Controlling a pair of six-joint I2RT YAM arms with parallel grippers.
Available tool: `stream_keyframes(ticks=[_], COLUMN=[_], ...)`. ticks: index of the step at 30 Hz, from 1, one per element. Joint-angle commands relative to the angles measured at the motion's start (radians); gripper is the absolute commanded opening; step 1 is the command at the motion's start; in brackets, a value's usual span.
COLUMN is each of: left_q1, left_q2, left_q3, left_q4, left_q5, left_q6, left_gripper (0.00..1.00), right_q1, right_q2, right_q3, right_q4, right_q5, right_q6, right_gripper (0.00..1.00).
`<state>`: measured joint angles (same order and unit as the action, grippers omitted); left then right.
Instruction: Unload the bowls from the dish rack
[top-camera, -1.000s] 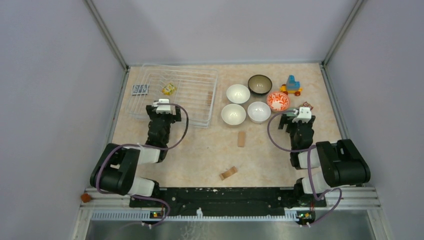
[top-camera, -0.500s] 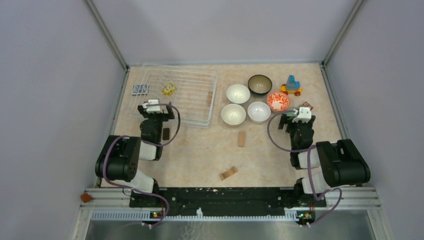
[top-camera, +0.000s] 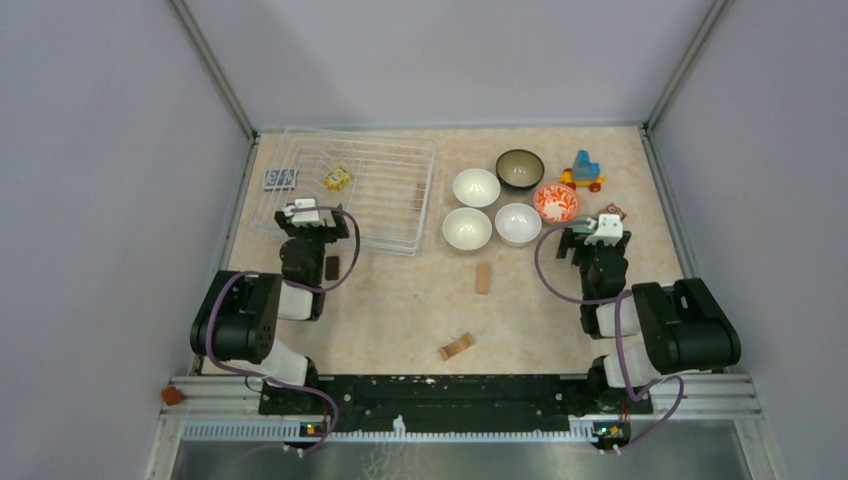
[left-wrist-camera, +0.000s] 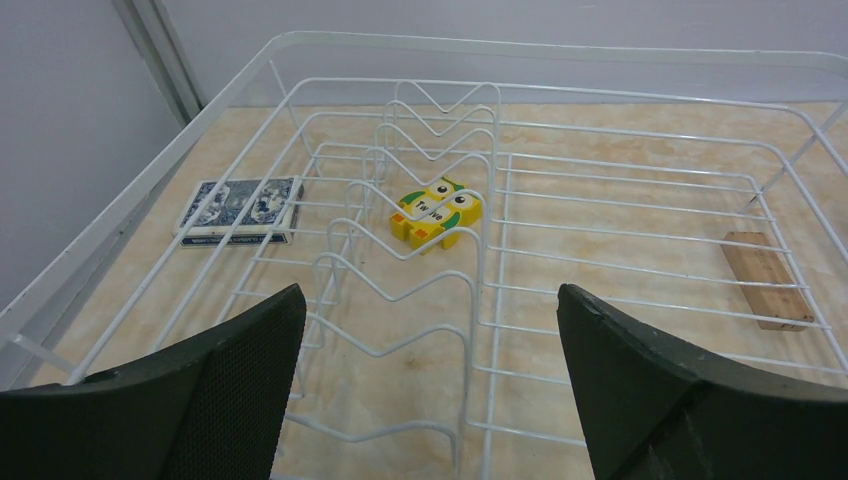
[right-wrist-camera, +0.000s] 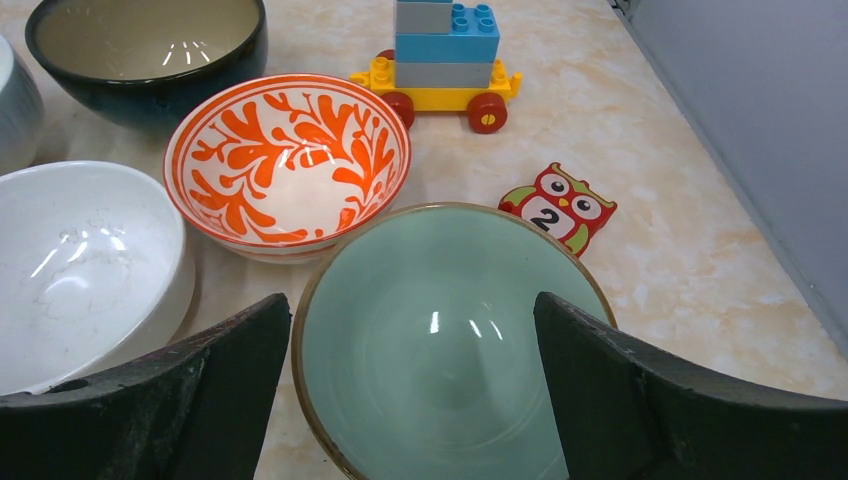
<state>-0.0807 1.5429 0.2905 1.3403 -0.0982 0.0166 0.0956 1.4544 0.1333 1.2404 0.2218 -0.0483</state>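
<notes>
The wire dish rack (top-camera: 385, 165) stands at the back left and holds no bowl; in the left wrist view its dividers (left-wrist-camera: 440, 150) are bare. Three white bowls (top-camera: 467, 229), a dark bowl (top-camera: 520, 168) and an orange-red patterned bowl (top-camera: 556, 203) sit on the table right of the rack. My left gripper (top-camera: 306, 215) is open and empty at the rack's near left edge (left-wrist-camera: 430, 390). My right gripper (top-camera: 601, 228) is open, its fingers close to a pale-green bowl (right-wrist-camera: 450, 340) that rests on the table beside the orange bowl (right-wrist-camera: 288, 165).
A yellow owl block (left-wrist-camera: 436, 213) and a wooden block (left-wrist-camera: 765, 278) lie in the rack, a blue card deck (left-wrist-camera: 240, 210) at its left side. A toy vehicle (right-wrist-camera: 440, 55) and an owl tile (right-wrist-camera: 557, 208) lie beyond the bowls. Two wooden blocks (top-camera: 483, 277) (top-camera: 457, 346) lie mid-table.
My left arm moved a little left at the rack's near edge, then stayed still. The right arm and the bowls have not moved.
</notes>
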Motion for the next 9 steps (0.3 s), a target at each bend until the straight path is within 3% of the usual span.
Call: stream_keyframes(ticks=[1, 9], left_q1=[0.002, 0.003], left_q2=[0.028, 0.028], left_q3=[-0.017, -0.013], left_q4=[-0.16, -0.17], left_q5=[-0.001, 0.001], left_q6=[0.045, 0.046], left_gripper=[0.99, 0.99], right_q1=[-0.007, -0.007], right_q2=[0.006, 0.005], right_q3=[0.023, 0.023], right_q4=[0.041, 0.042], right_q5=[-0.013, -0.013], right_q6=[0.013, 0.014], right_gripper=[0.91, 0.91])
